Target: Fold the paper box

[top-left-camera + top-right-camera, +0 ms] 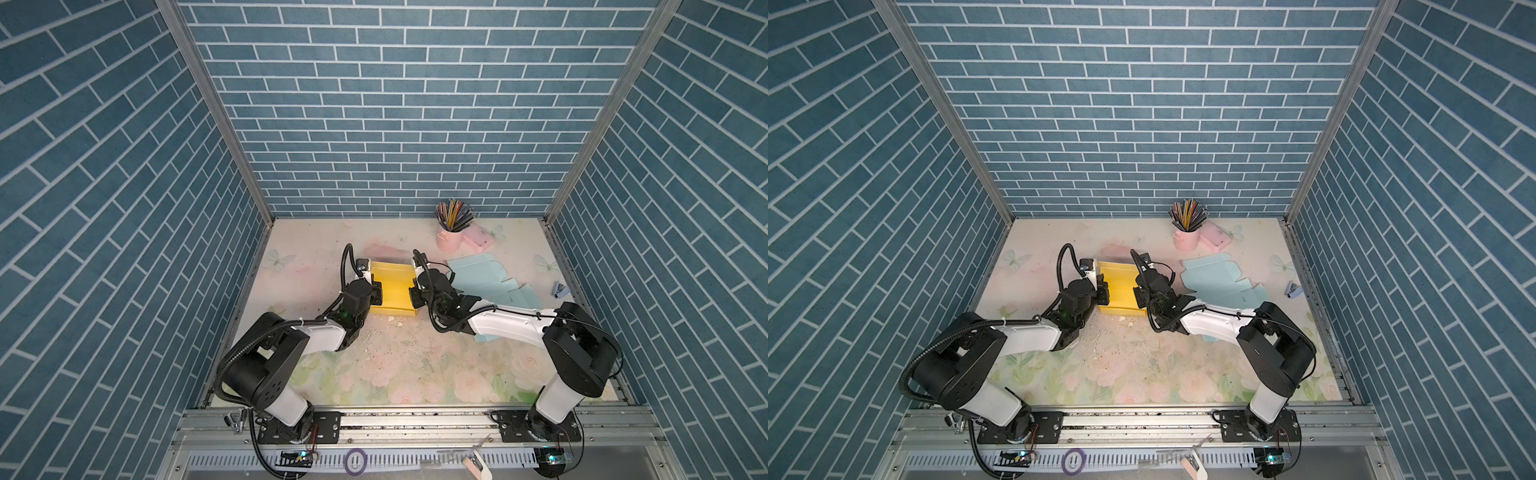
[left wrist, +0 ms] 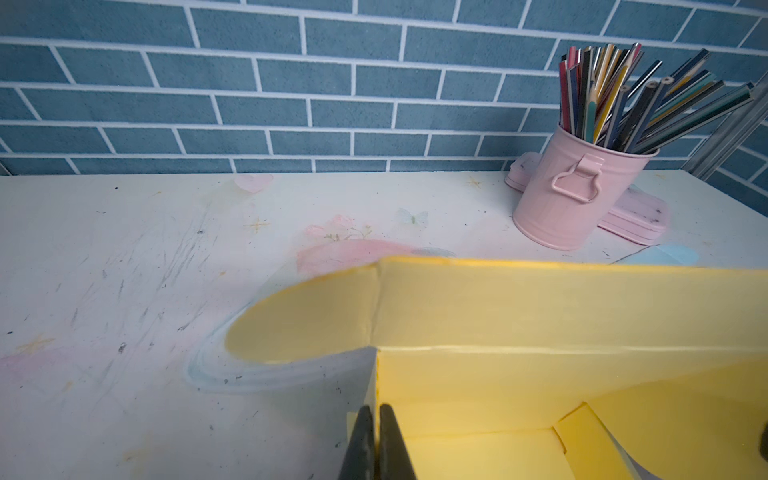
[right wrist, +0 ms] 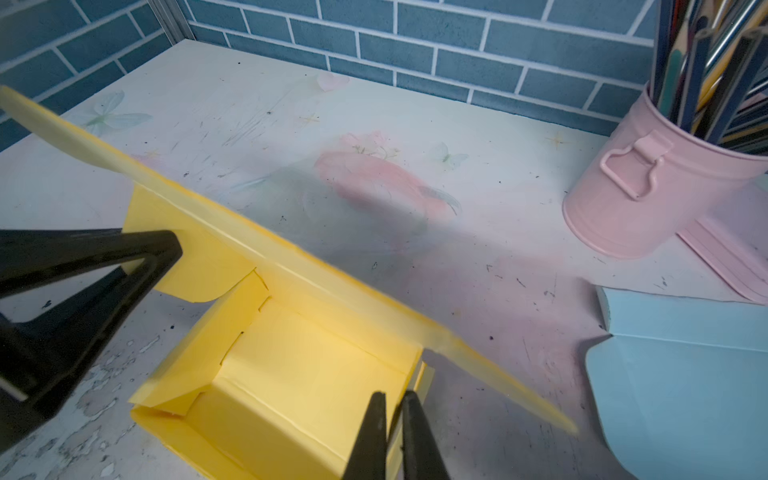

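Left hand [image 2: 376,415] and right hand [image 3: 394,400] pinch opposite wall edges of yellow box [image 1: 392,286], blue sheet [image 1: 482,274] lying near.

A table [image 1: 415,365] printed with pale flowers and butterflies, its surface scuffed and flecked with dark marks. A partly folded yellow paper box [image 1: 392,289] sits near the middle, open side up. To its right lies a flat, unfolded pale blue cardboard sheet [image 1: 486,278]. At the back, a little right of centre, stands a pink cup [image 1: 449,241] full of pencils, with a flat pink case [image 1: 481,240] just beside it. A small blue stapler [image 1: 560,289] lies by the right edge. White flakes [image 1: 390,328] are scattered on the near side of the box.
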`<action>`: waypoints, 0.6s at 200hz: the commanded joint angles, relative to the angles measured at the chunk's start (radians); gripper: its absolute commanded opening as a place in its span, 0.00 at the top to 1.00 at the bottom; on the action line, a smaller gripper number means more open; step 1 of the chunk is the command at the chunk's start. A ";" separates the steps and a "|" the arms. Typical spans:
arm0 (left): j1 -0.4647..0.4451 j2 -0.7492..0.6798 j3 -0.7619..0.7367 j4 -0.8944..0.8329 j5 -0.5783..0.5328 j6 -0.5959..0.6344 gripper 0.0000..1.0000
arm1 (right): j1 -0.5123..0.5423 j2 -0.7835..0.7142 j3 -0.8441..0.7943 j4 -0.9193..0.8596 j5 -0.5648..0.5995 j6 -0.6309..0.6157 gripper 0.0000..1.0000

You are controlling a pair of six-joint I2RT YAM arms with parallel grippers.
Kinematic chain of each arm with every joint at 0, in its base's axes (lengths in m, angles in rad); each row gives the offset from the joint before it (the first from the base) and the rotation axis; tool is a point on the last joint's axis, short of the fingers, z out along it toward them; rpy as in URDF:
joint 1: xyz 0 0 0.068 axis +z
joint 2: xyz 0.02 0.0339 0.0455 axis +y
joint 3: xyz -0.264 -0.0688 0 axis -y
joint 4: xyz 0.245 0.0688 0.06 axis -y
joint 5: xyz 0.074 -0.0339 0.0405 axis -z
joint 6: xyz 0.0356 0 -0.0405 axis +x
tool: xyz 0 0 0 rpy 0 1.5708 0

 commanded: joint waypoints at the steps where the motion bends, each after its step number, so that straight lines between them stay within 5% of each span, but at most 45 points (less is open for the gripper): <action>1: -0.034 0.033 -0.035 0.111 0.074 -0.021 0.96 | 0.034 0.029 -0.012 0.073 -0.028 -0.011 0.90; 120: -0.077 0.199 -0.181 0.429 0.062 -0.029 0.97 | 0.103 -0.011 -0.150 0.182 0.033 -0.009 0.88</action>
